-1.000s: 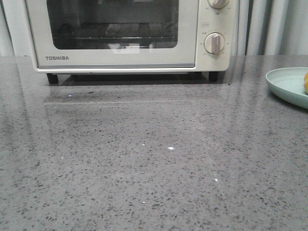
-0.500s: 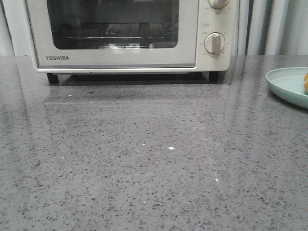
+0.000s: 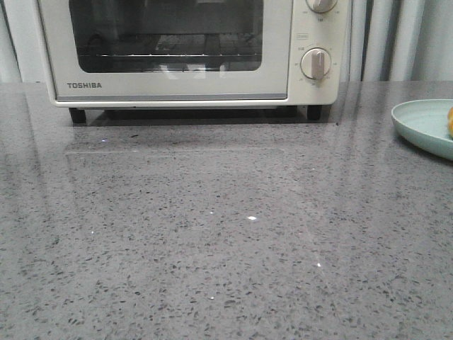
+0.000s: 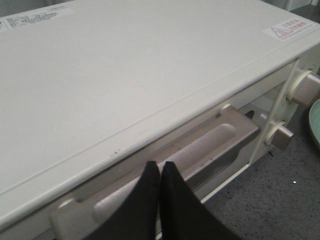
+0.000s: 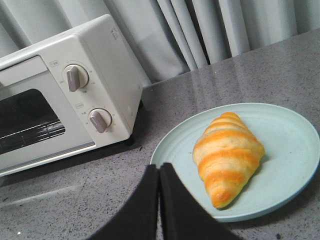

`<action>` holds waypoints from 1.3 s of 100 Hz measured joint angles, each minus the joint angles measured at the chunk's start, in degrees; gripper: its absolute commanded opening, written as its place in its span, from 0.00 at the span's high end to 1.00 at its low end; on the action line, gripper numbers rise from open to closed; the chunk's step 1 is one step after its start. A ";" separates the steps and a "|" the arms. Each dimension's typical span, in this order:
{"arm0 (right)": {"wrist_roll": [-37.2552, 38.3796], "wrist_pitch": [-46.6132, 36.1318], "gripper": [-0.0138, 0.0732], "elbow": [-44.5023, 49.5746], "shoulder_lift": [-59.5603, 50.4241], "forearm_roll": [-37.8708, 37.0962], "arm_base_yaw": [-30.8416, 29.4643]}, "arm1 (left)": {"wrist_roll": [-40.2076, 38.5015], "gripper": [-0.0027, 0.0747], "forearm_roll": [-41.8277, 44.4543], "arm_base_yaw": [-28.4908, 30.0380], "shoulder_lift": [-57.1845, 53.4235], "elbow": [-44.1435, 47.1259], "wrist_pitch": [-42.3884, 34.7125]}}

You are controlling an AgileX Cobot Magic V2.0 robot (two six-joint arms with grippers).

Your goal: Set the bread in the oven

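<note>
Both jaws are pressed together: left gripper [image 4: 160,172] hovering above the oven's [image 3: 191,49] smooth cream top, over its door handle [image 4: 200,150]; right gripper [image 5: 159,175] low by the pale-green plate [image 5: 295,145]. Glossy striped bread [image 5: 227,157] lies on that plate, whole only in the right wrist view; the front view shows a sliver at far right, on speckled grey counter [image 3: 226,241].

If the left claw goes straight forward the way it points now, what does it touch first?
Probably the door handle of the oven: the closed left claw points straight at it, though depth is unclear.
</note>
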 measured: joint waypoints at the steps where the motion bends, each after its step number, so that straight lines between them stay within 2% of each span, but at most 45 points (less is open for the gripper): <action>1: 0.00 0.00 0.90 0.00 0.00 0.00 0.00 | -0.01 0.99 0.12 0.00 0.00 0.00 -0.14; 38: 0.00 0.00 0.90 0.00 0.00 0.00 0.00 | 0.11 0.99 2.73 0.00 0.00 0.00 -1.83; 72: 0.00 0.10 0.90 0.00 0.00 0.00 0.00 | 0.00 0.99 7.17 0.00 -0.10 -0.58 2.56; 104: -0.09 0.10 0.90 0.00 0.00 0.00 0.00 | -0.77 0.99 7.39 0.00 -0.78 -0.70 6.91; 130: -0.09 0.10 0.90 0.00 0.00 0.00 0.00 | -1.37 0.99 6.77 -0.26 -2.36 4.10 5.23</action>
